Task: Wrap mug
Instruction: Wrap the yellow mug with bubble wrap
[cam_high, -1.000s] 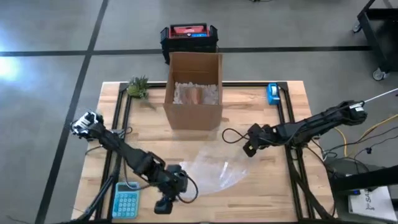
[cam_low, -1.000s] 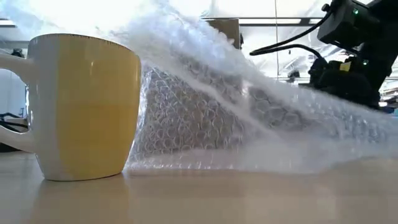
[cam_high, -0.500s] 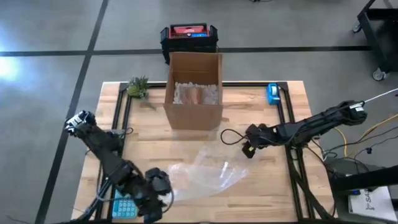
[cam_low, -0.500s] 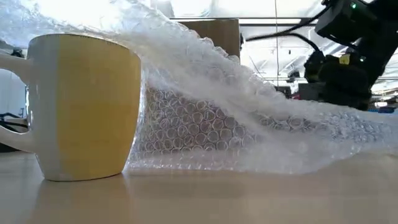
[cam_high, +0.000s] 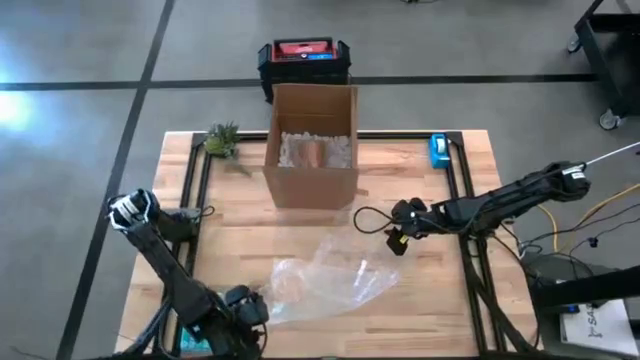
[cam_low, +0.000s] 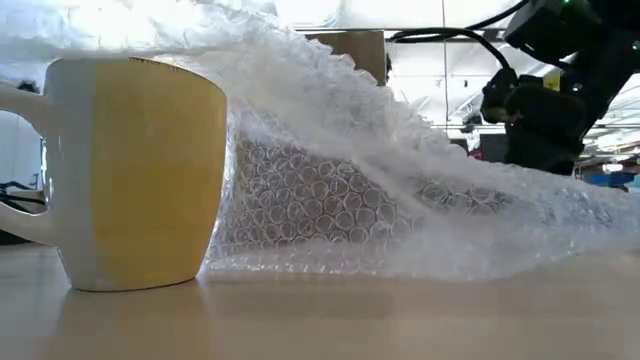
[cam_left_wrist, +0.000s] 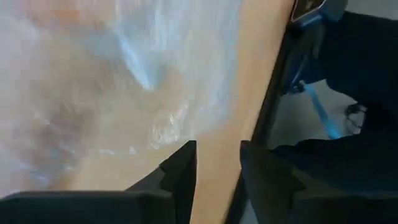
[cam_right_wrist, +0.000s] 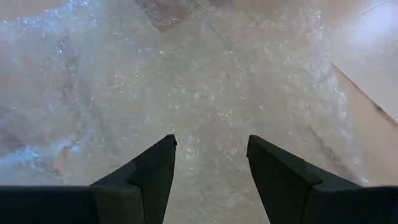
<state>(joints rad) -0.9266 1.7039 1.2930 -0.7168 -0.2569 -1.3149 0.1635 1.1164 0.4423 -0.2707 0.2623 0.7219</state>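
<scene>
A white and yellow mug (cam_low: 130, 170) stands upright on the wooden table, its handle on the side away from the bubble wrap. A sheet of clear bubble wrap (cam_high: 325, 285) lies at the table's front middle; its raised part (cam_low: 400, 200) drapes over the mug's rim and slopes down to the table. From above, the mug is hidden under the wrap. My left gripper (cam_high: 245, 305) is open at the wrap's left edge, over bare wood (cam_left_wrist: 217, 168). My right gripper (cam_high: 398, 240) is open above the wrap's right part (cam_right_wrist: 186, 81), nothing between its fingers.
An open cardboard box (cam_high: 310, 145) with packing inside stands at the far middle. A small plant (cam_high: 222, 138) is at the far left and a blue tape dispenser (cam_high: 438, 150) at the far right. A black cable (cam_high: 370, 218) loops near the right gripper.
My left gripper has shifted a little to the left, still close to the wrap's left edge. The wrap's raised part has settled farther over the mug's rim. The mug has stayed put.
</scene>
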